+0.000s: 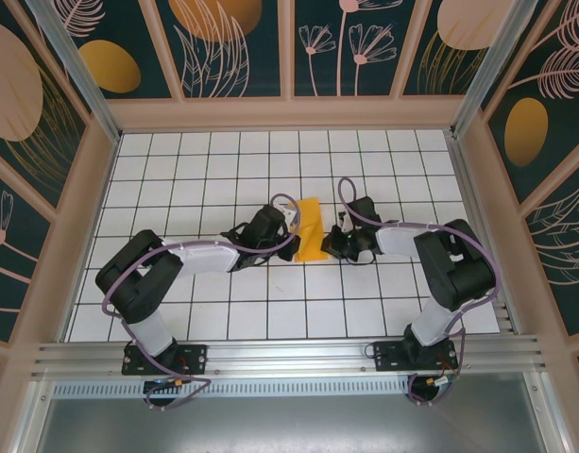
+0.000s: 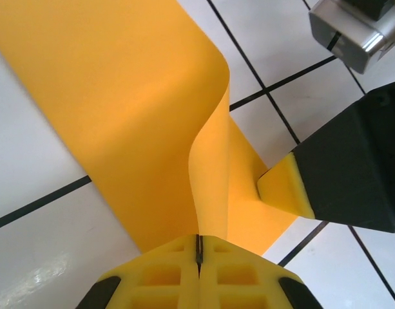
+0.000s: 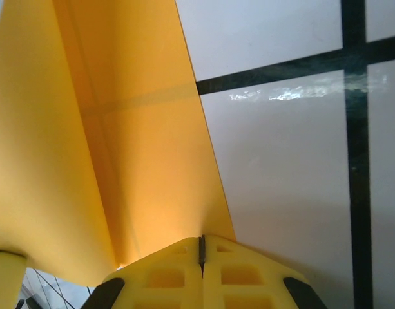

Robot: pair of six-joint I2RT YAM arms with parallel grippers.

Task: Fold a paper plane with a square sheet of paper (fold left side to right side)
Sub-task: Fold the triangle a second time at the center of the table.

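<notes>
On the left, the left claw [image 2: 198, 250] is reaching toward the middle of the surface [image 1: 204, 160] with its two yellow pads pressed together. It is pinching an edge of the square sheet of paper [image 1: 311, 230] and lifting that side, so the paper is curling up and over in a soft wave. The sheet is lying near the centre of the white grid, between the two claws, with its lower layer flat on the tiles. It is looking very light and limp, so it is likely to slide or crumple if dragged; taking it by the very edge or a corner, with the other side pinned, seems the safest hold. To the right, the right claw [image 3: 202, 250] is closed too, its tip gripping the sheet low down, close to the tiles. The surface is showing glossy white tiles with dark lines, probably slick under paper. Around it, pale framing is holding dark panels [image 1: 223, 38] painted with leaves and orange ovals, and a metal rail [image 1: 289, 357] is running along the near edge.
</notes>
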